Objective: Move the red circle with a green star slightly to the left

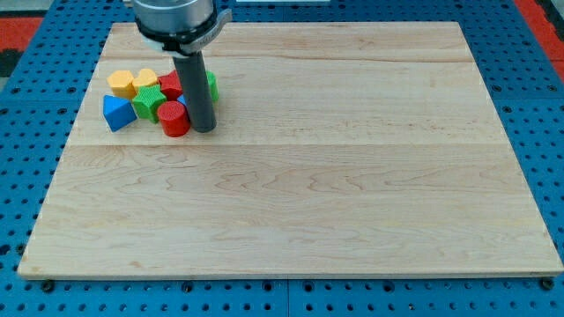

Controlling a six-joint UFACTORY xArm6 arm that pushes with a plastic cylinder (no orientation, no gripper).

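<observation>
Red circle block [174, 118], a small round red piece, sits in the upper left of the frame on the pale wooden board [352, 176]. The green star block [147, 100] is just up and to the left of it, and the two look like they touch. My tip [204, 130] is the bottom end of a straight dark rod. It stands right beside the red circle block, on its right side, so close that I cannot tell if it touches. The rod has no jaws at all, so nothing opens or shuts, and it holds nothing. The rod hides part of the bunch of blocks. A second red block [171, 84] peeks out to the left of the rod, and its shape is hard to make out. A bit of another green block [211, 86] shows to the right of the rod, and its shape is hidden too. A tiny bit of blue shows beside the rod, too small to name. A yellow heart-shaped block [146, 80] and another yellow block [122, 84] sit at the top left of the bunch. A blue triangle block [117, 113] sits at the far left. The top of the rod's mount is cut off by the top edge of the frame.
</observation>
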